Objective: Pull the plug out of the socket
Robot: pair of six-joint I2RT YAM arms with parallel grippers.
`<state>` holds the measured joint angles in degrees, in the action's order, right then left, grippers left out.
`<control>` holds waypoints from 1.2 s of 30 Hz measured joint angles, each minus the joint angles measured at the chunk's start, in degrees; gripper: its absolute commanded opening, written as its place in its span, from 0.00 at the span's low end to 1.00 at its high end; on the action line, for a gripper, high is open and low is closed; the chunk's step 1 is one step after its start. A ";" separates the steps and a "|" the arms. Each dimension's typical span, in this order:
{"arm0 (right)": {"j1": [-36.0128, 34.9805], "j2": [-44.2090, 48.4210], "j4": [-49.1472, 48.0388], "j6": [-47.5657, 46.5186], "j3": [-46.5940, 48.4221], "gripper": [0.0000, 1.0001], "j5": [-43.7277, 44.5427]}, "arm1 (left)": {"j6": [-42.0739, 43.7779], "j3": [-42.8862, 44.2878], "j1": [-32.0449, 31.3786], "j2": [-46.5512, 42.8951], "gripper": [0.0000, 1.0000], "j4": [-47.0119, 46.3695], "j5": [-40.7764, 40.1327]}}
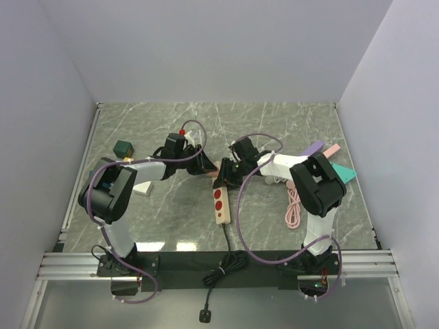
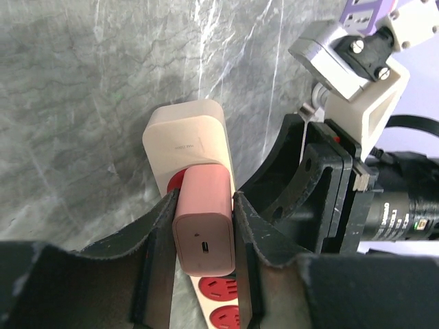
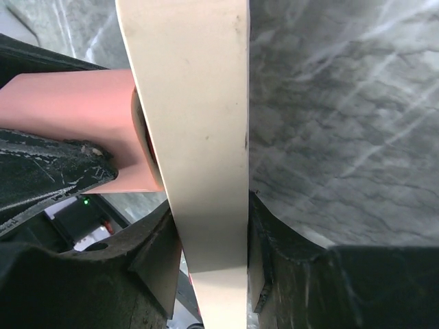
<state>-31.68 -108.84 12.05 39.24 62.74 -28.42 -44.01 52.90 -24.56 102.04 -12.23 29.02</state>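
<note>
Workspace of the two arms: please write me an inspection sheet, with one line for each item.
Surface: grey marble-pattern tabletop, flat.
Job's things: pink plastic charger plug sits in the end socket of the cream plastic power strip.
Clutter: dark green cube at left; purple block, pink block, teal block and coiled pink cable at right.
Claws: left claw shut on the plug; right claw shut on the strip.
Cables: black strip cord runs to the near edge; purple arm cables loop.
Surroundings: plain white walls.

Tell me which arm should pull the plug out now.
Left: the left pincer is shut on the pink block-shaped plug, while the right pincer clamps the cream plastic power strip, bracing it.
</note>
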 measured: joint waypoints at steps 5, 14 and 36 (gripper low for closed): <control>0.00 -0.20 -0.11 -0.22 0.52 0.00 -1.64 | 3.08 0.87 0.42 -1.64 0.00 3.63 0.52; 0.00 -0.28 -0.04 -1.33 2.78 0.00 -3.56 | 5.70 2.10 1.09 -6.36 0.00 9.64 -1.84; 2.32 4.37 -0.57 -5.11 -0.46 0.00 -8.07 | -4.70 1.29 -5.11 -12.72 0.00 12.20 -14.29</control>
<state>-29.36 -104.47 11.49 34.13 62.28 -36.49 -48.71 54.19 -29.67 89.32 -0.03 14.72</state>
